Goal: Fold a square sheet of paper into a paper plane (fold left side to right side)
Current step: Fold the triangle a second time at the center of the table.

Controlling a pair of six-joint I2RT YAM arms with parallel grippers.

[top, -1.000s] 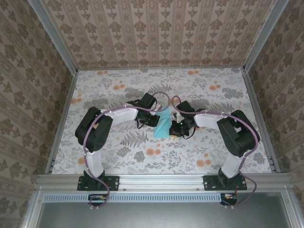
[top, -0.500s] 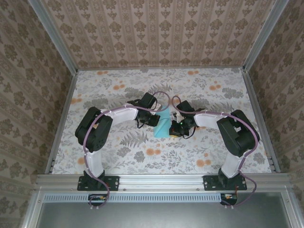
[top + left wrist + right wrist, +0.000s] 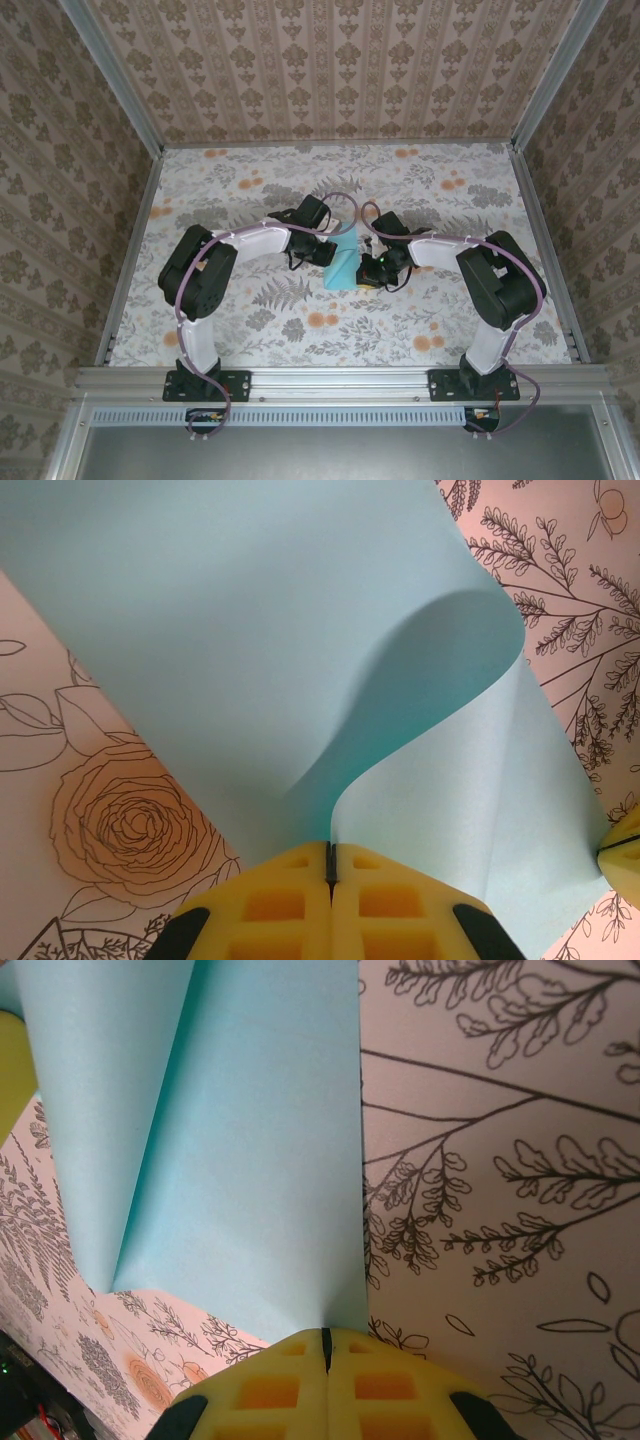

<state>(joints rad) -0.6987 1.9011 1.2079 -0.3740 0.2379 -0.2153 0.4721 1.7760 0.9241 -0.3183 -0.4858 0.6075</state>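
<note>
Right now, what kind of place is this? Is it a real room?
Probably a robot practice booth, not a real room: the left arm and right arm are bolted to a metal rail, and patterned walls box in one flowery table.

**Tabletop** [image 3: 250, 320]: one, flat, rectangular, edged on the left, right and near sides by metal rails [image 3: 128, 262]. The surface has a pale floral print all over, with grey fern fronds and leaf sprays and scattered orange blossoms. Close up, the left wrist view shows a pinkish-white ground with a line-drawn rose. The right wrist view shows fine black branch and leaf outlines.

**Lying on it:** one square sheet of paper [image 3: 343, 266], light blue and unmarked, near the middle of the tabletop. Part of it rests flat on the print, with a straight edge visible in the right wrist view. Another part is raised and curls over in a soft, uncreased bend, seen in the left wrist view.
</note>
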